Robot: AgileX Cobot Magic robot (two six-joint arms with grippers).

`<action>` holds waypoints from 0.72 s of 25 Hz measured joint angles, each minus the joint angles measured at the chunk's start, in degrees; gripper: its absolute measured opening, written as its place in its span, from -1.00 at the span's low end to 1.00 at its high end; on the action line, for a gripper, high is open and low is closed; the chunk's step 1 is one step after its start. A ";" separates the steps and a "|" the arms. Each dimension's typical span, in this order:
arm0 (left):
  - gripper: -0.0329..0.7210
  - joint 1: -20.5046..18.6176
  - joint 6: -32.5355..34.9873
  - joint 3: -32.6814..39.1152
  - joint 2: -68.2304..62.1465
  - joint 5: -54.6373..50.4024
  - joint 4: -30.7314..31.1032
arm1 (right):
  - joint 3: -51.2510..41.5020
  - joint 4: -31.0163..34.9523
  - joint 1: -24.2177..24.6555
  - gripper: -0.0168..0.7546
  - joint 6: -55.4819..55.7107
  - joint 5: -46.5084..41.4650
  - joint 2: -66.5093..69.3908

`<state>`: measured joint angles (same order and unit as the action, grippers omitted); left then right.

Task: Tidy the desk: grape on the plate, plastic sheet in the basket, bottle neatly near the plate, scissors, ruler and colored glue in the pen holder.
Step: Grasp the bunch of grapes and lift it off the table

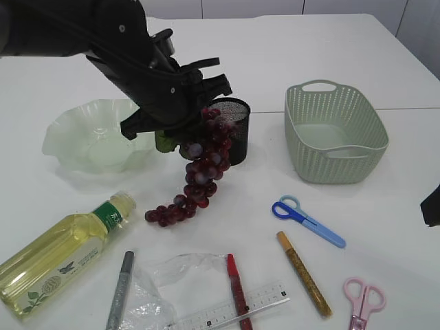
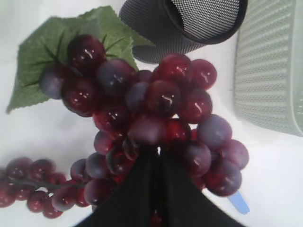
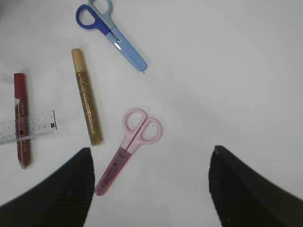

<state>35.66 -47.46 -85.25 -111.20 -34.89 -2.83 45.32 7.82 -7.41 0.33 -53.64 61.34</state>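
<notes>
Far left on the white surface [image 1: 323,48], the oil bottle [image 1: 58,251] lies on its side, cap pointing up toward the frilly green plate [image 1: 96,141] behind it. Just right of the bottle a grey glitter-glue pen [image 1: 120,289] lies near the front edge, next to the crumpled plastic sheet [image 1: 161,282].

Over the middle, the left hand [image 2: 156,163] is pressed together, pinching the grape bunch [image 1: 199,165] near its leafy top. The bunch hangs in a long string, its lower tip resting on the surface just right of the bottle cap, not on the plate. Right behind the grapes stands the black mesh pen holder [image 1: 237,127].

Moving along the front: a red glue pen [image 1: 237,289] lies across the clear ruler [image 1: 234,309], then a gold glue pen [image 1: 304,273], well apart from it. Blue scissors [image 1: 306,220] lie above those, and pink scissors [image 1: 363,302] sit at the front right. The pale green basket [image 1: 344,151] stands at the back right.

The right hand [image 3: 151,189] hovers with fingers [image 3: 61,189] spread wide above the pink scissors, holding nothing; in the exterior view only what may be a dark sliver of it shows at the right edge.
</notes>
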 joint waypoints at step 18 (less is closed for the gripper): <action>-0.91 -0.94 0.12 0.26 11.31 1.51 8.90 | 0.00 0.00 0.00 0.47 0.00 0.24 0.00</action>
<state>34.72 -47.34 -84.99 -99.89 -33.38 6.06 45.32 7.82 -7.41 0.33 -53.40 61.34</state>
